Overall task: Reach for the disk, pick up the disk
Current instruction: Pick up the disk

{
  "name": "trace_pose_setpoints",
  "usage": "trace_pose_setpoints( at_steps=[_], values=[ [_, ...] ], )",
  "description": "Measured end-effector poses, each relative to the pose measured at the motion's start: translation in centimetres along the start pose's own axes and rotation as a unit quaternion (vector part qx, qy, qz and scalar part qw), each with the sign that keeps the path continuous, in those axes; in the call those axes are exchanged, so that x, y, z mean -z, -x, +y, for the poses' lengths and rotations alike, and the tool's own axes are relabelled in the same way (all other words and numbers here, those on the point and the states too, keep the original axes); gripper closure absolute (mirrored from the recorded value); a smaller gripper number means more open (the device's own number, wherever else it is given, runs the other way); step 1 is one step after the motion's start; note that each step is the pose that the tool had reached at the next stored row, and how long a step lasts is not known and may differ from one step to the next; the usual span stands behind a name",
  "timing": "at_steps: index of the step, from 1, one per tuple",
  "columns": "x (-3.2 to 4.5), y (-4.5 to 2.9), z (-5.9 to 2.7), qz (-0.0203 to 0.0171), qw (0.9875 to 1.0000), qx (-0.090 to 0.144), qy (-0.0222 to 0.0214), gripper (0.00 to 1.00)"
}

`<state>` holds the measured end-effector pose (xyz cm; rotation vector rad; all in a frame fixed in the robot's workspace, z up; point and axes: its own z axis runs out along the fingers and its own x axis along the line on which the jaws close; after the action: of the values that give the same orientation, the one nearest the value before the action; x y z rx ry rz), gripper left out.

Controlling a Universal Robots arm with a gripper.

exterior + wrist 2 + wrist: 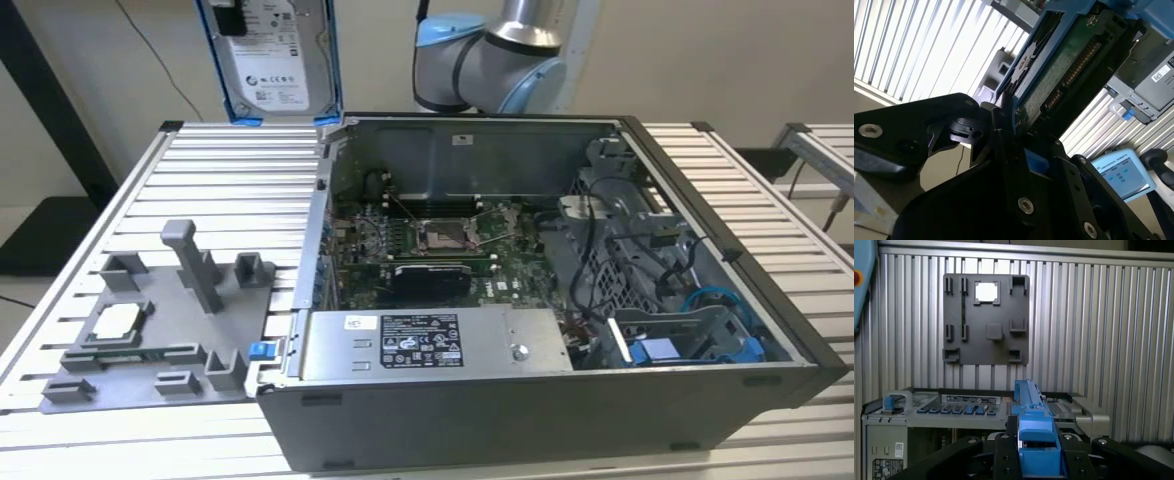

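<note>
The gripper (1037, 446) is clenching the disk (274, 60) by its blue frame, holding it upright, lifted above the open computer case's (467, 430) rear corner.

A plain cream wall (707, 60) fills the back of the exterior view, evenly lit, with a thin dark cable (151, 50) hanging down it in the upper left. A black post (38, 90) stands at the far left edge, above a dark patch of floor (40, 235). The worktable (220, 165) is made of ribbed aluminium, pale and glossy. A second slatted table (825, 142) juts in at the right edge. In the second wrist view the table's slats (929, 45) glare white under strong light.
</note>
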<state>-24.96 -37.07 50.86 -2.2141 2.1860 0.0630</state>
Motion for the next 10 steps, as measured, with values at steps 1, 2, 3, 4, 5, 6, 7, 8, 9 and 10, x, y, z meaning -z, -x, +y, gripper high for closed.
trace_pose_setpoints(
  at_steps=[1, 2, 3, 4, 5, 6, 7, 8, 9, 10],
  values=[
    [0.0, -0.01, -0.29, 0.0, 1.0, 0.0, 0.0, 1.0],
    [0.01, -0.01, -0.6, 0.0, 1.0, 0.0, 0.0, 1.0],
    [0.01, -0.01, -0.92, 0.0, 1.0, 0.0, 0.0, 1.0],
    [0.01, -0.02, -1.23, 0.0, 1.0, 0.0, 0.0, 1.0],
    [0.01, -0.02, -1.55, 0.0, 1.0, 0.0, 0.0, 1.0],
    [0.02, -0.02, -1.87, 0.0, 1.0, 0.0, 0.0001, 1.0],
    [0.02, -0.03, -2.18, 0.0, 1.0, 0.0, 0.0001, 1.0],
    [0.02, -0.03, -2.5, 0.0, 1.0, 0.0, 0.0001, 1.0],
    [0.03, -0.04, -2.81, 0.0, 1.0, 0.0, 0.0001, 1.0],
    [0.03, -0.04, -3.12, 0.0, 1.0, 0.0, 0.0001, 1.0]
  ],
)
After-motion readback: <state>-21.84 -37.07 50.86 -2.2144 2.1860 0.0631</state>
